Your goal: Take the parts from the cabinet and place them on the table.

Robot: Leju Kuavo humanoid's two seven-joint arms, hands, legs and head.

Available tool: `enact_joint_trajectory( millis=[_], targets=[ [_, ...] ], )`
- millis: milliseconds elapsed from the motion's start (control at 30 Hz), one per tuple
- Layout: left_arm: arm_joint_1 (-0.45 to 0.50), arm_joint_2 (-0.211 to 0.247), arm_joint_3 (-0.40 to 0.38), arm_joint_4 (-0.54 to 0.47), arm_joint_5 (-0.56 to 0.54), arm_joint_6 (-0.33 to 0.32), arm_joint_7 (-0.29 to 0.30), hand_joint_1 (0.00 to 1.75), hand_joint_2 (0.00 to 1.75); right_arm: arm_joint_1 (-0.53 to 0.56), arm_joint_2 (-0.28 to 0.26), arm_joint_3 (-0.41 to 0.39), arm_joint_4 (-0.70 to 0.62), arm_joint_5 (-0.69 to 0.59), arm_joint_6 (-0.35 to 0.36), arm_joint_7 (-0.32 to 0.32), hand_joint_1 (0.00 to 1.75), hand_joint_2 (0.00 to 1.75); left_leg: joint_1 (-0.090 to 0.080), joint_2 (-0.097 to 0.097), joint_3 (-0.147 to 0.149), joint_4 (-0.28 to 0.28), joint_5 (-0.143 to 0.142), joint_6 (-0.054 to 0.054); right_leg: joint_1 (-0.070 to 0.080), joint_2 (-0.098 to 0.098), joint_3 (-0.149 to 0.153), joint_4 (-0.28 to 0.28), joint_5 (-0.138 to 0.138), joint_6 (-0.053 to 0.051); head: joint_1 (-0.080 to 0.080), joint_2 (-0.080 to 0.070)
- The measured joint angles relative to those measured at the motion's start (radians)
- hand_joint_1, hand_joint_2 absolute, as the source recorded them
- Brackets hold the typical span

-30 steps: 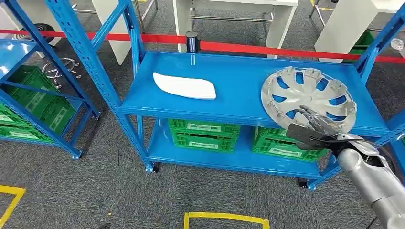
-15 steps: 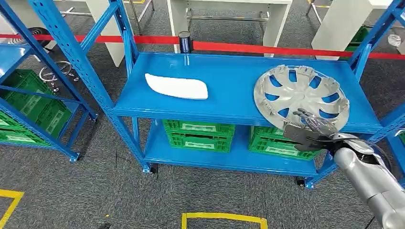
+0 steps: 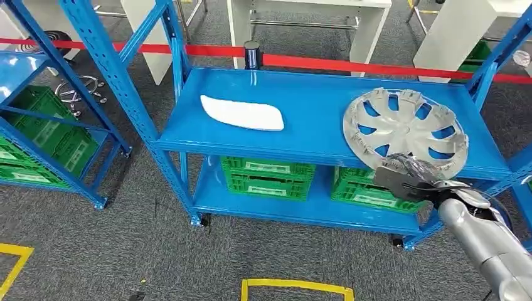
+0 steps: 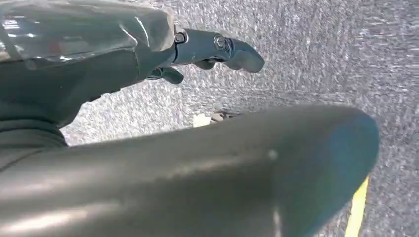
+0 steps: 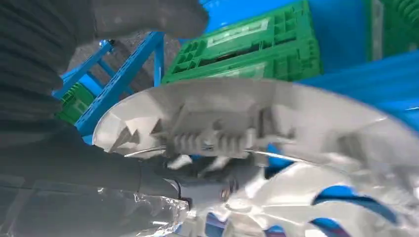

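Right hand (image 3: 408, 175) has closed on the hubcap's (image 3: 404, 122) near rim, fingers (image 5: 197, 190) now clamped inside it; lift looks next; left hand (image 4: 197, 54) hangs with fingers apart.

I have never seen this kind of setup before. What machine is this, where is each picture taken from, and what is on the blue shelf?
This is a humanoid robot with silver arms and many-fingered hands. The wide picture looks down from its head; the two others come from cameras at its wrists. On the blue metal shelf lie a white curved plastic panel and a silver plastic wheel cover. The right hand grips that cover's near rim, seen close up in the right wrist view. The left hand hangs over grey carpet, holding nothing.
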Motion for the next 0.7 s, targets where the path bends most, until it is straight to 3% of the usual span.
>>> enact_joint_trajectory(
  millis=[33,100,167,200,267,300,333,367,400,467,500,600,633,667,700],
  targets=[
    [0.000,0.000,0.000,0.000,0.001,0.000,-0.002,0.00,0.00,-0.001,0.000,-0.002,0.001,0.002,-0.005,-0.002,1.75,1.75,0.000,0.001,-0.001,0.004,-0.001,-0.002,-0.003,0.004,-0.003,-0.002,0.004,-0.012,-0.002,0.000],
    [0.000,0.001,0.000,-0.001,0.005,-0.001,-0.007,0.00,0.00,-0.007,0.002,-0.004,0.006,0.002,-0.005,-0.003,1.69,1.75,0.003,0.002,0.000,0.003,0.000,-0.004,0.003,0.005,-0.004,-0.001,0.003,-0.022,-0.002,0.000],
    [0.000,0.003,0.000,0.000,0.007,-0.002,-0.011,0.00,0.00,-0.015,0.004,-0.005,0.010,-0.001,-0.005,-0.006,1.69,1.75,0.009,0.001,-0.010,0.019,-0.015,-0.016,-0.007,0.005,0.000,-0.004,0.006,-0.031,-0.001,0.000],
    [0.000,0.003,0.001,-0.001,0.007,-0.003,-0.013,0.00,0.00,-0.017,0.005,-0.006,0.012,-0.001,-0.005,-0.006,1.71,1.75,0.010,0.002,-0.029,0.063,-0.045,-0.023,-0.008,0.004,0.002,-0.004,0.006,-0.037,-0.005,0.000],
    [0.001,0.003,0.001,0.000,0.008,-0.005,-0.014,0.00,0.00,-0.019,0.007,-0.007,0.017,-0.001,-0.005,-0.010,1.71,1.75,0.016,0.002,-0.103,0.224,-0.121,-0.032,-0.005,0.004,0.000,-0.004,0.005,-0.040,-0.005,0.000],
    [0.002,0.002,0.000,0.000,0.008,-0.006,-0.014,0.00,0.00,-0.019,0.009,-0.008,0.019,-0.001,-0.005,-0.010,1.66,1.75,0.019,0.002,-0.141,0.303,-0.147,-0.034,-0.004,0.004,0.000,-0.003,0.005,-0.040,-0.005,0.000],
    [0.002,0.001,0.000,0.000,0.008,-0.007,-0.015,0.00,0.00,-0.019,0.011,-0.008,0.021,-0.002,-0.005,-0.014,1.68,1.75,0.019,0.003,-0.157,0.333,-0.147,-0.034,-0.003,0.005,0.001,-0.003,0.005,-0.040,-0.005,0.000],
    [0.002,0.001,0.001,0.000,0.008,-0.008,-0.017,0.00,0.00,-0.019,0.013,-0.007,0.023,-0.003,-0.004,-0.016,1.68,1.75,0.019,0.002,-0.150,0.314,-0.127,-0.031,-0.002,0.006,0.002,-0.003,0.005,-0.040,-0.005,0.000],
    [0.001,0.001,0.001,0.000,0.008,-0.008,-0.019,0.00,0.00,-0.019,0.016,-0.008,0.024,-0.004,-0.004,-0.017,1.71,1.75,0.019,0.002,-0.121,0.251,-0.089,-0.028,-0.001,0.008,0.003,-0.003,0.005,-0.040,-0.005,0.000],
    [0.001,0.003,0.001,0.000,0.008,-0.011,-0.025,0.00,0.00,-0.019,0.018,-0.011,0.024,-0.005,-0.004,-0.018,1.66,1.75,0.014,0.000,-0.023,0.060,-0.004,-0.009,0.001,0.010,0.006,-0.004,0.005,-0.040,-0.005,0.000],
    [-0.001,0.006,0.001,0.000,0.008,-0.011,-0.028,0.00,0.00,-0.019,0.020,-0.013,0.024,-0.007,-0.004,-0.017,1.68,1.75,0.011,-0.001,0.001,0.014,-0.015,-0.003,0.004,0.010,0.003,-0.004,0.005,-0.038,-0.003,0.000],
    [0.000,0.006,0.001,0.000,0.008,-0.014,-0.033,0.00,0.00,-0.013,0.022,-0.021,0.026,-0.014,-0.005,-0.017,1.68,1.75,0.004,0.003,0.001,0.012,-0.011,-0.001,0.004,0.008,-0.002,-0.007,0.010,-0.030,-0.005,0.000],
    [0.000,0.006,0.001,0.000,0.008,-0.014,-0.034,0.00,0.00,-0.012,0.022,-0.024,0.026,-0.014,-0.005,-0.017,1.71,1.75,0.003,0.003,0.002,0.004,-0.005,0.005,0.005,0.008,0.000,-0.011,0.012,-0.024,-0.005,0.000],
    [0.000,0.006,0.002,0.000,0.008,-0.015,-0.035,0.00,0.00,-0.007,0.021,-0.028,0.026,-0.014,-0.005,-0.017,1.71,1.75,0.009,0.005,0.013,-0.015,0.008,0.012,0.014,0.003,0.001,0.014,0.011,-0.020,-0.004,0.000],
    [-0.001,0.002,0.002,-0.001,0.008,-0.016,-0.036,0.00,0.00,-0.008,0.018,-0.029,0.027,-0.016,-0.006,-0.019,1.71,1.75,0.010,0.006,0.019,-0.023,0.010,0.015,0.009,-0.003,-0.032,0.064,-0.005,-0.021,-0.002,0.000]
  ],
)
